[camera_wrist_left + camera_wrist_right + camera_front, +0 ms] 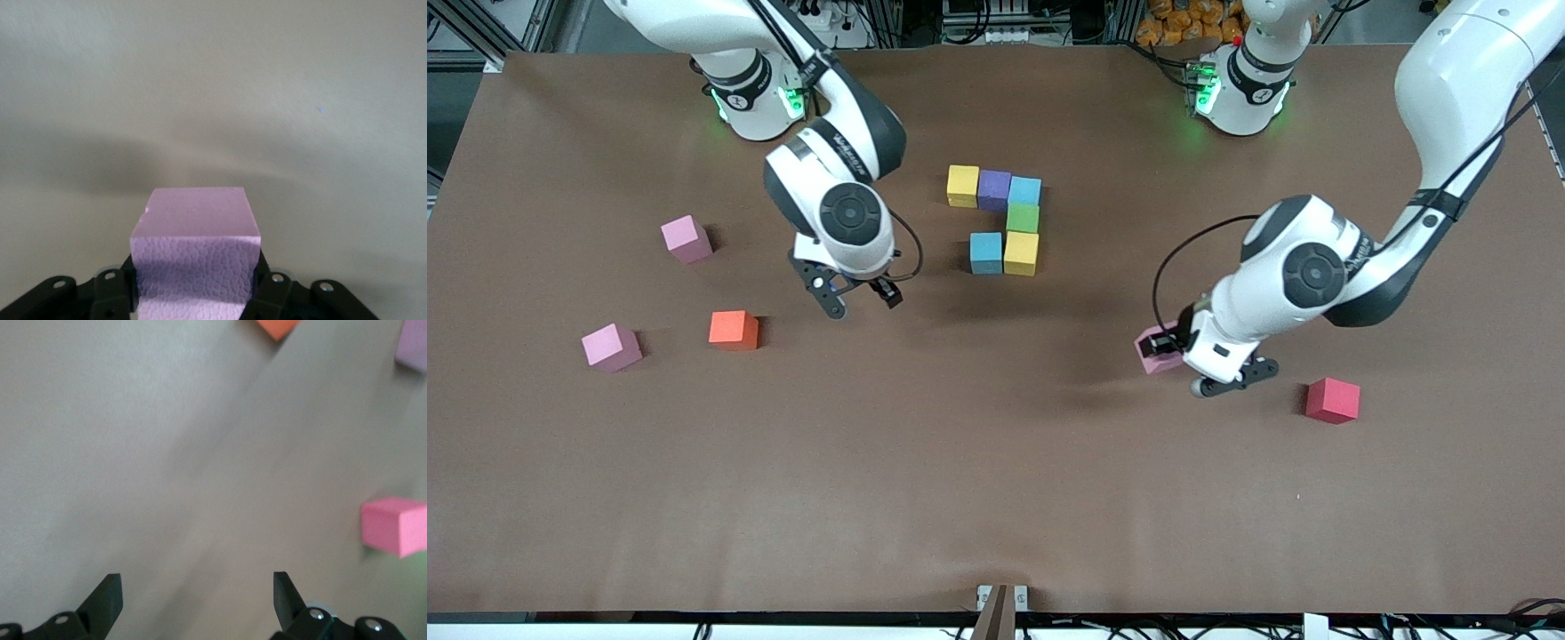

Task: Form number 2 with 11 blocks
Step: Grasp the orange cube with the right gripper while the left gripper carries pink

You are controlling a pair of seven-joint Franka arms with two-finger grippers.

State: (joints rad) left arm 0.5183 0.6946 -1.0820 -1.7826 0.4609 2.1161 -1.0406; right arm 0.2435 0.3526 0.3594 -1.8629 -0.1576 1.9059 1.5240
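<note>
Front view, mid-build: six blocks down on the brown table (996, 498) as the start of the number 2 (1000, 222). Top row of yellow block (963, 186), purple block (994, 189) and light blue block (1024, 191); green block (1023, 218) just below the light blue one; then a second yellow block (1021, 253) with a blue block (986, 252) touching it on the side toward the right arm's end. Five more needed.

Left gripper (197, 283) clamped on a pink block (195, 257), lifted well above open table beside a red block (1333, 400). Right gripper (860, 300) spread wide and holding nothing, moving over bare table between the digit and an orange block (734, 329), with two spare pink blocks (687, 239) (611, 347) toward the right arm's end.

Step in hand, by the look of it: fetching the seventh block. Next move likely a carry to the middle row, beside the blue block and flush with it, without nudging the placed cubes.
</note>
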